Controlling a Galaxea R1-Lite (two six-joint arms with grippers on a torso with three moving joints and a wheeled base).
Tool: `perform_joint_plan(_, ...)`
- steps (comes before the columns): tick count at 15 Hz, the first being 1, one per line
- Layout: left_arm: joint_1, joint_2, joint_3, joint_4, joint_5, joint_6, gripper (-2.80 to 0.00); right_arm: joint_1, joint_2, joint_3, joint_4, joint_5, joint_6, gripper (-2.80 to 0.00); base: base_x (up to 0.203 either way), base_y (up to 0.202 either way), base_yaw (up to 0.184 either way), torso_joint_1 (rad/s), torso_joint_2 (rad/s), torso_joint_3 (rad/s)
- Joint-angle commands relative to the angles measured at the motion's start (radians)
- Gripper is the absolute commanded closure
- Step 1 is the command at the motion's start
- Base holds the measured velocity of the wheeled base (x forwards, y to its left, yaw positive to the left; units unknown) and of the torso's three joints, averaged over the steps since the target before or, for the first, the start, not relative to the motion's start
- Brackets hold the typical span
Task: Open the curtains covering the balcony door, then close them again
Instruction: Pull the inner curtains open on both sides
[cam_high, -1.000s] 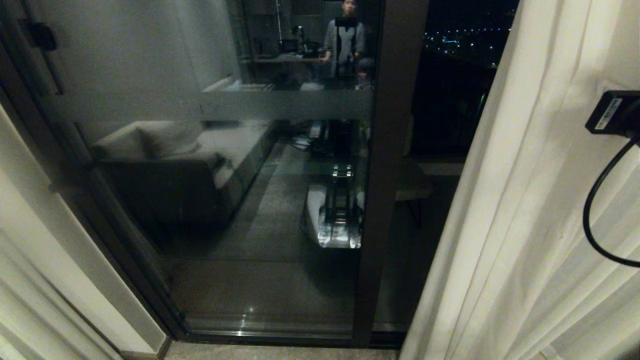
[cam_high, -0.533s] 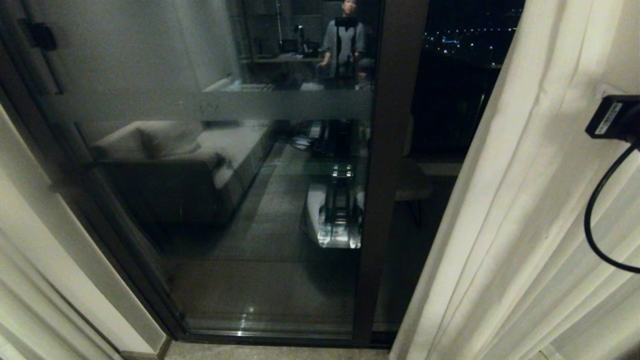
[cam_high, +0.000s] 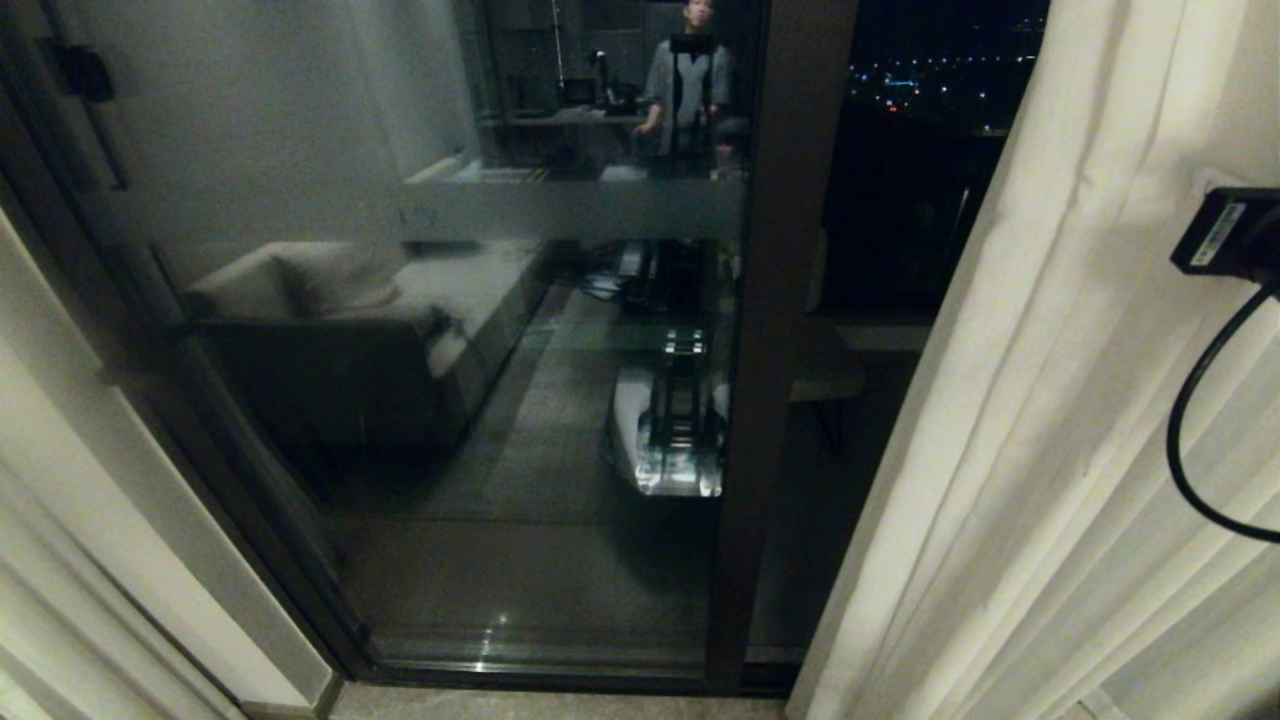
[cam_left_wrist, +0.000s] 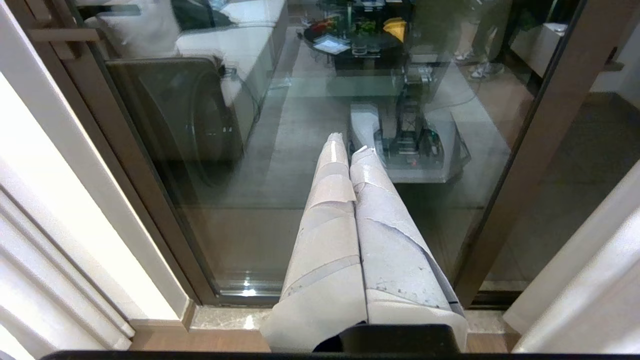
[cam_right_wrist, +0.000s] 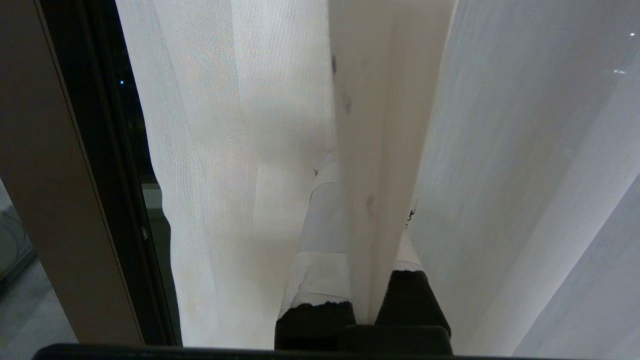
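My right tool (cam_right_wrist: 367, 280), pinching a fold of the right curtain (cam_high: 1050, 450), holds still by the balcony door (cam_high: 500, 350); my left tool (cam_left_wrist: 350, 150) hangs pressed together.

White-taped hand (cam_left_wrist: 350, 145) fingers; black looping wrist cable (cam_high: 1190, 440).

text check | I read nothing legible | white sticker (cam_high: 1217, 228) on black wrist camera (cam_high: 1232, 233): print too small | no other markings seen
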Motion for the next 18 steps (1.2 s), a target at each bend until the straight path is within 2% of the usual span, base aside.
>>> perform_joint_plan(1, 0.0, 0.0, 0.0, -0.001, 0.0, 0.0, 0.0, 0.001, 0.008, -0.003, -0.006, 0.0, -0.001, 0.0, 0.0, 0.0, 0.0, 0.0, 0.0, 0.0)
perform_joint_plan(8, 0.0, 0.0, 0.0, -0.001, 0.0, -0.002, 0.0, -0.001, 0.082, -0.011, -0.09, 0.028, 0.003, 0.0, 0.0, 0.0, 0.0, 0.0, 0.0, 0.0)
perform_joint_plan(18, 0.0, 0.0, 0.0, -0.001, 0.0, -0.006, 0.0, 0.001, 0.101, -0.022, -0.091, 0.032, 0.003, 0.0, 0.0, 0.0, 0.0, 0.0, 0.0, 0.0)
